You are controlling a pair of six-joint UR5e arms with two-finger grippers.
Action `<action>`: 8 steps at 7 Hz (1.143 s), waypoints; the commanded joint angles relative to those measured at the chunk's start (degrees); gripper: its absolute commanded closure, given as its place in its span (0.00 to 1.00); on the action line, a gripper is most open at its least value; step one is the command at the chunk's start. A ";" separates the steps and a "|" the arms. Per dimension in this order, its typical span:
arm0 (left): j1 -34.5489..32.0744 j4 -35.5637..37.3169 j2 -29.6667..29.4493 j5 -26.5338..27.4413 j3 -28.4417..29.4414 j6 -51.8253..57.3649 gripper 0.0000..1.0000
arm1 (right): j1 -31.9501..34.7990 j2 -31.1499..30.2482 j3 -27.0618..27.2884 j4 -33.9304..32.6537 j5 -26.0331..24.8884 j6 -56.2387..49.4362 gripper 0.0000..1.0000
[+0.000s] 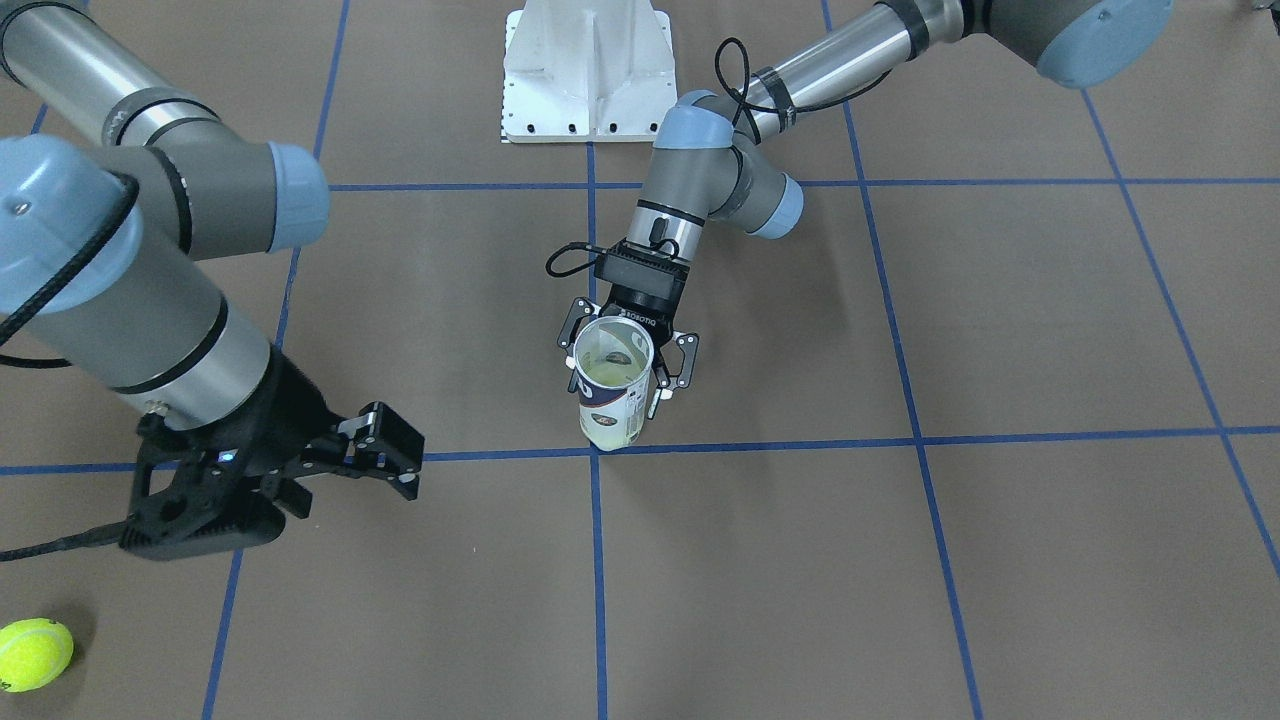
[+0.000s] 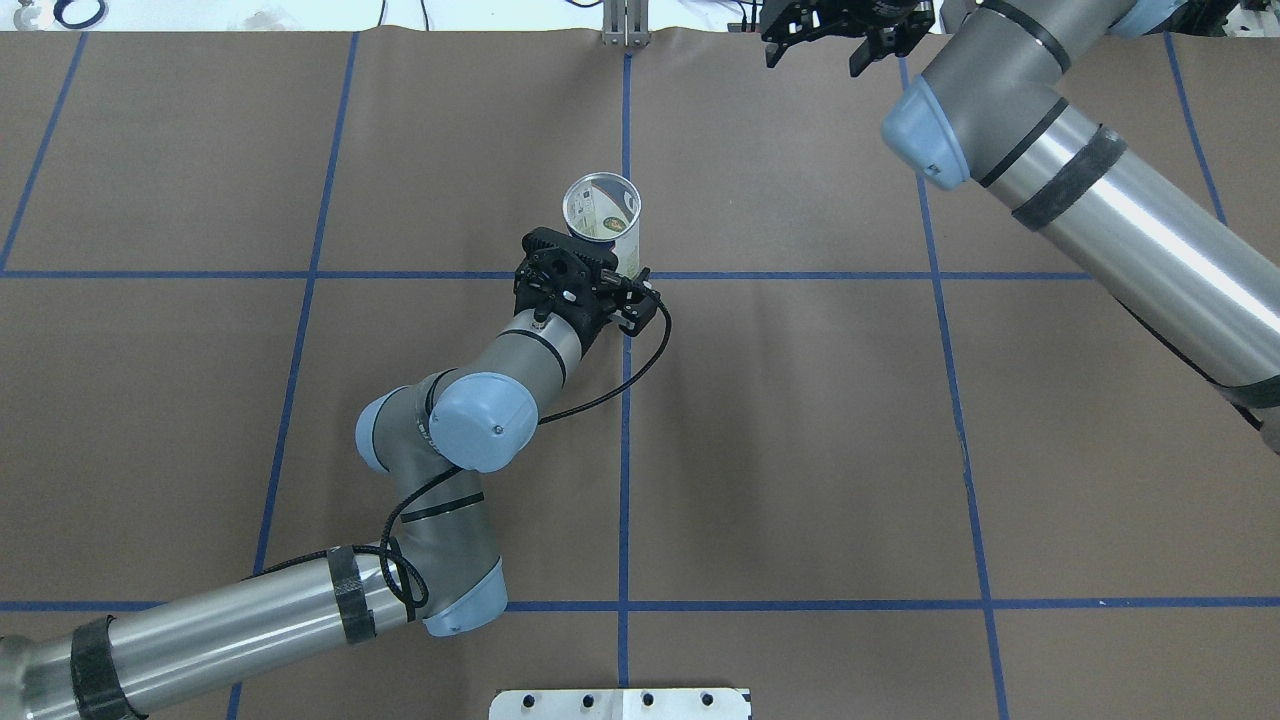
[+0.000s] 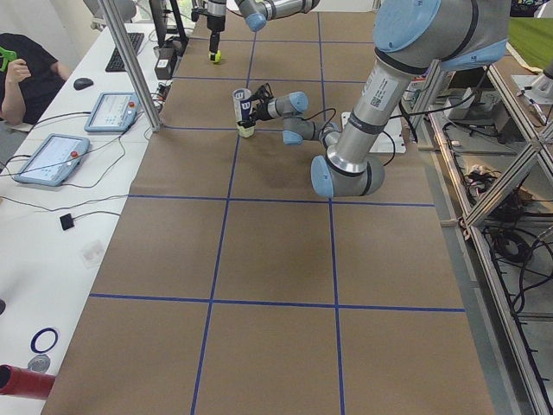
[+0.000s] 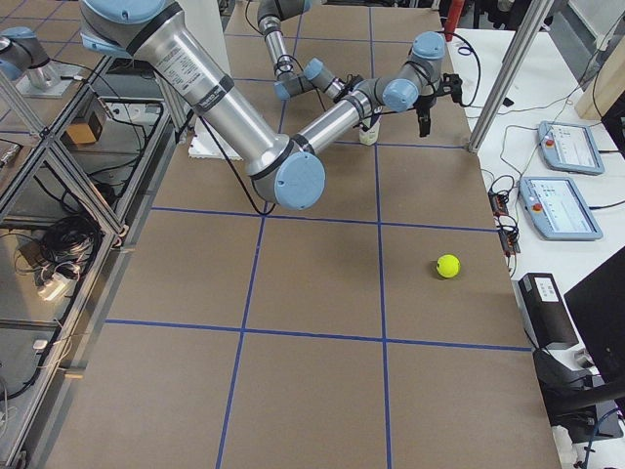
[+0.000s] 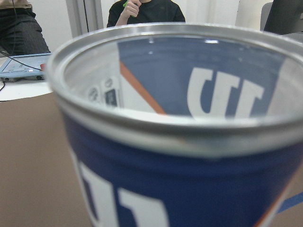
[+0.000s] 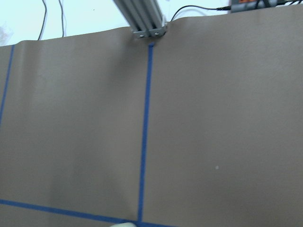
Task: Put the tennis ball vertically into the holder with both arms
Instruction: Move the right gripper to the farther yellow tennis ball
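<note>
you have the can (image 1: 608, 375) standing upright near the middle of the front-facing view, just above a crossing of blue tape lines on the table (image 1: 1000, 330). its long axis runs straight up from the table, with the open, metal-rimmed mouth on top and the closed end on the paper. the lower part of the can shows a pale yellow-green tint, but you cannot tell what causes it.

your left gripper (image 1: 620, 398) comes in from the upper right of that view and reaches the can from the side nearer the base (image 1: 587, 70). its jaws are open around the can, one finger on each side, and the white pad you can see lies against the wall. in the left wrist view the can's rim and navy label fill the frame, with the white letter showing through the clear wall.

your right gripper (image 1: 350, 480) is in the lower left of the front-facing view, off the table and holding nothing. its jaws stand wide. in the overhead view it sits at the top edge, right of centre, well apart from the can.

the ball (image 1: 35, 655) lies on the table in the bottom left corner of the front-facing view, touched by neither gripper and far from the can. in the right side view it sits at middle right, near the table's edge.
</note>
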 commanded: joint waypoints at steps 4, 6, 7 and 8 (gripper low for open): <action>0.09 -0.01 0.18 0.00 0.06 0.07 0.02 | 11.38 -7.99 -16.32 6.34 -0.19 -36.29 0.01; 0.18 -0.01 0.26 0.00 0.24 -0.02 0.02 | 10.42 -8.53 -25.63 18.90 -3.77 -36.32 0.01; 0.26 -0.01 0.26 0.00 0.24 -0.02 0.02 | 9.20 -8.44 -27.24 20.08 -5.97 -36.32 0.01; 0.26 -0.01 0.26 0.00 0.24 -0.02 0.02 | 8.32 -8.44 -27.35 20.10 -7.13 -36.32 0.01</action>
